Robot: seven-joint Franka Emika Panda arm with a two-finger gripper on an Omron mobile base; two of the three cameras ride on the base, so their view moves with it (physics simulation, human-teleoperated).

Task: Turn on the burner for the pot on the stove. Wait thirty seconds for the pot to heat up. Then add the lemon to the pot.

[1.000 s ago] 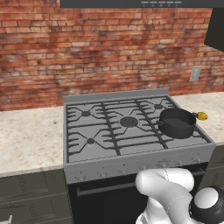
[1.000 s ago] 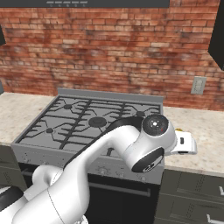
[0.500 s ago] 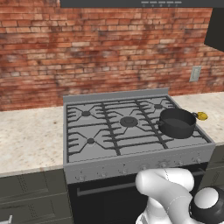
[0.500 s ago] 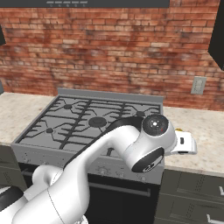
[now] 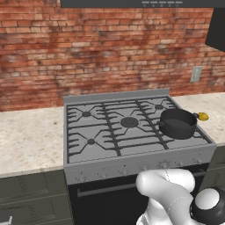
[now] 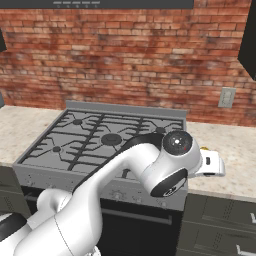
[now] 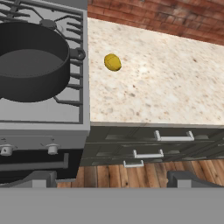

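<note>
The dark pot [image 5: 178, 123] sits on the front right burner of the grey stove [image 5: 110, 138]. The yellow lemon [image 5: 202, 116] lies on the counter just right of the stove. In the hand view the pot [image 7: 30, 61] looks empty, and the lemon [image 7: 113, 62] rests a short way from its side handle. My gripper [image 7: 113, 179] hovers open in front of the counter edge, above the floor, with nothing between its fingertips [image 7: 41, 178]. My own arm hides the pot in the right base view, where my white hand [image 6: 212, 164] hangs over the counter's front right of the stove.
Two stove knobs [image 7: 6, 150] [image 7: 52, 149] show on the front panel below the pot. Speckled counter [image 7: 166, 87] stretches right of the stove, with dark drawers [image 7: 175, 136] beneath it. A brick wall [image 5: 110, 52] backs the stove, and an outlet [image 5: 196, 74] is on it.
</note>
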